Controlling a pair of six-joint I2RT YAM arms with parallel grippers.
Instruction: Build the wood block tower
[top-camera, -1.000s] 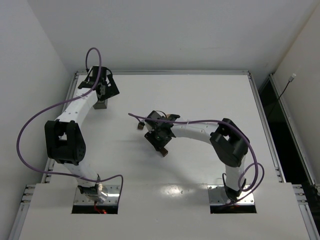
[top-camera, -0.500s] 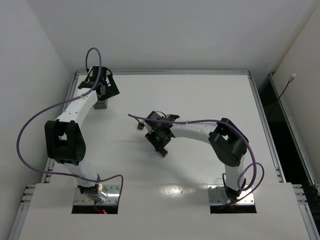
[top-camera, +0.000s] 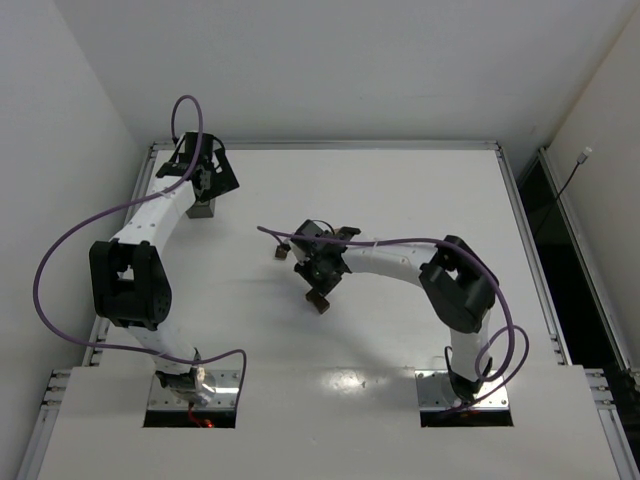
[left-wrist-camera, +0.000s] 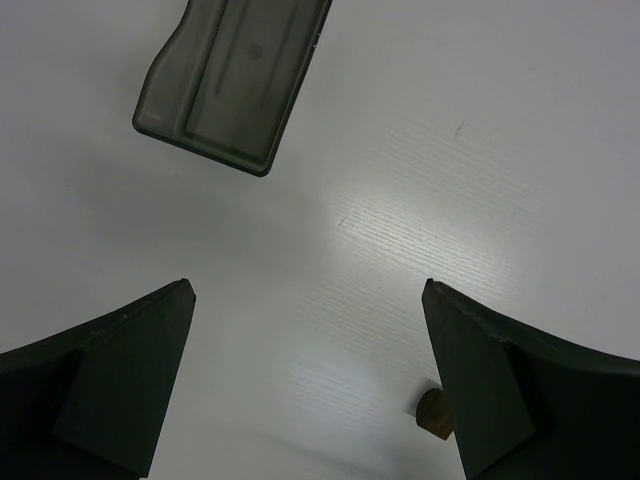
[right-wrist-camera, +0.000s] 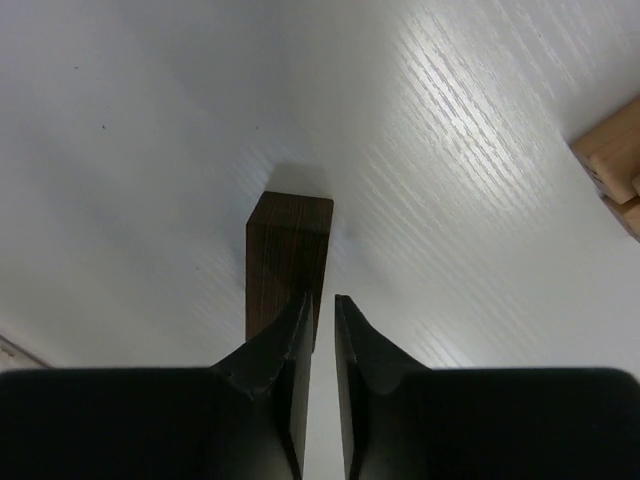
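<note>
Nearest to me, around the middle of the worktop (top-camera: 420, 190), my right claw (right-wrist-camera: 322, 300) has its jaws drawn together with only a thin slit between them, and I see nothing held in that slit. A dark brown block (right-wrist-camera: 288, 250) lies on its side on the surface just beyond the tip of the claw's left finger; its near end is hidden behind that finger, so I cannot tell whether the two touch. Off to the right in the right wrist view, well apart from the dark one, some tan blocks (right-wrist-camera: 612, 160) are cut off by the frame edge, too little showing for me to say how they are stacked. Farther away, at the far-left corner of the worktop, my left claw (left-wrist-camera: 307, 285) hangs with its jaws spread wide and nothing between them. A grey box (left-wrist-camera: 235, 75) lies flat on the surface beyond its fingers, and a small brown piece (left-wrist-camera: 435, 412) peeks out beside one finger, too hidden to identify.
</note>
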